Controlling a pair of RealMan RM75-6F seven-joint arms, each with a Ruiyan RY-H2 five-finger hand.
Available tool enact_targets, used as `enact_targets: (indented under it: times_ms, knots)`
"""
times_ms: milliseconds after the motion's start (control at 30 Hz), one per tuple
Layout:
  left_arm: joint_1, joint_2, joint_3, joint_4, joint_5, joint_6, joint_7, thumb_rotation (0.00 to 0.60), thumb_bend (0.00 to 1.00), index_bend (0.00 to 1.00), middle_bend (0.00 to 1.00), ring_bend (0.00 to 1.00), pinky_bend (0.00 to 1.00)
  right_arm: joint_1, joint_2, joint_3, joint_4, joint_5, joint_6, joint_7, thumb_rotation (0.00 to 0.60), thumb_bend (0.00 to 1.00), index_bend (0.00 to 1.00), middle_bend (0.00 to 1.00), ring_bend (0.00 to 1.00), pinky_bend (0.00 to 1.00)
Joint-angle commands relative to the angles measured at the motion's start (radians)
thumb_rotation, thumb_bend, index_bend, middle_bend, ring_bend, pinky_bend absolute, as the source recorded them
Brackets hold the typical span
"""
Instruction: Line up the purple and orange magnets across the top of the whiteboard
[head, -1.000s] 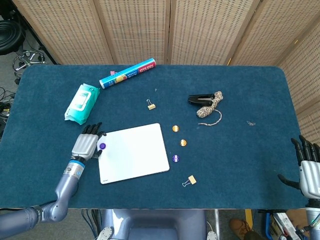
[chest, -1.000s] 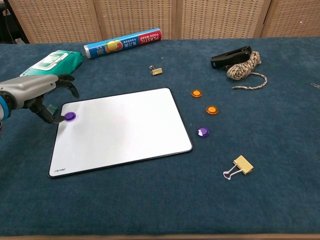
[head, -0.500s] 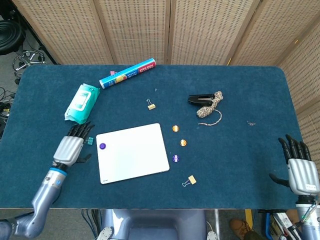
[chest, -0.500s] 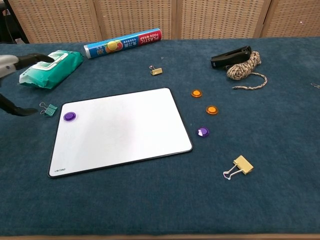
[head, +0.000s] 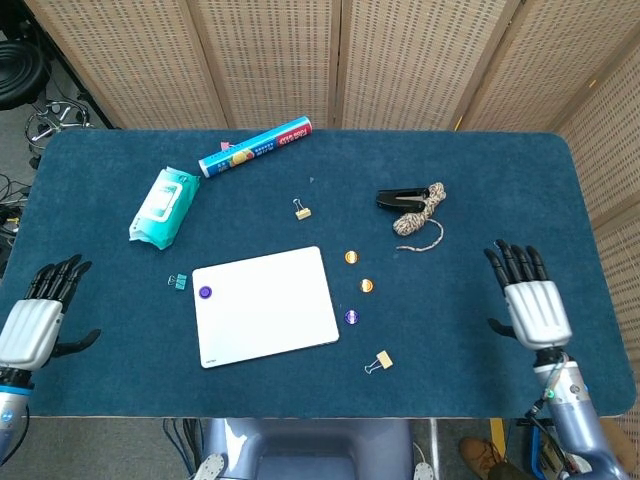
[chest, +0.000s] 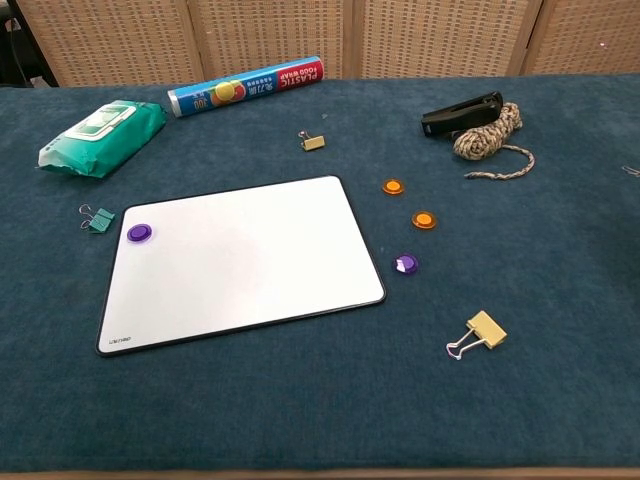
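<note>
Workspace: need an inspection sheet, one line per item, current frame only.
Surface: blue cloth table, flat.
Job's things: whiteboard; one purple magnet on its top left corner; two orange magnets and a second purple magnet on the cloth right of the board.
Clutter: wipes pack, plastic wrap roll, black stapler touching a coiled cord, three binder clips.
Hands: left hand and right hand open, holding nothing, at the table's near corners.
Cables: some on the floor, far left.
Surroundings: woven folding screens behind the table.
</note>
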Motion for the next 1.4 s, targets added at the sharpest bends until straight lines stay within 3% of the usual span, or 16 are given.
enact_targets:
  times_ms: [33,100,300,600,1000,1200,1400]
  knots:
    - [0.014,0.013,-0.005,-0.002,0.021,0.025,-0.017,0.600,0.19,0.00,0.00,0.00,0.00,0.089,-0.062,0.026,0.026,0.006,-0.083,-0.040,0.600,0.00,0.15,0.00,0.00,0.00]
    - [0.019,0.012,-0.008,0.004,0.027,0.032,-0.020,0.600,0.19,0.00,0.00,0.00,0.00,0.127,-0.092,0.034,0.042,0.011,-0.118,-0.034,0.600,0.00,0.22,0.00,0.00,0.00]
    - [0.021,-0.004,-0.023,0.042,0.016,0.023,-0.027,0.600,0.19,0.00,0.00,0.00,0.00,0.239,-0.157,0.079,0.077,0.091,-0.266,0.051,0.600,0.01,0.27,0.00,0.00,0.00]
    - [0.031,0.001,-0.033,0.046,0.017,0.021,-0.034,0.600,0.19,0.00,0.00,0.00,0.00,0.402,-0.308,0.123,0.293,0.143,-0.377,0.071,0.600,0.15,0.37,0.00,0.00,0.00]
    - [0.028,-0.003,-0.052,0.051,-0.013,-0.013,-0.013,0.600,0.19,0.00,0.00,0.00,0.00,0.521,-0.396,0.133,0.478,0.268,-0.483,0.041,0.600,0.16,0.46,0.00,0.00,0.00]
    - [0.032,-0.001,-0.058,0.050,-0.015,-0.014,-0.014,0.600,0.19,0.00,0.00,0.00,0.00,0.565,-0.427,0.132,0.530,0.301,-0.512,0.036,0.600,0.25,0.47,0.00,0.00,0.00]
    - [0.034,-0.001,-0.061,0.049,-0.016,-0.019,-0.013,0.600,0.19,0.00,0.00,0.00,0.00,0.602,-0.461,0.126,0.581,0.328,-0.539,0.035,0.600,0.27,0.47,0.00,0.00,0.00]
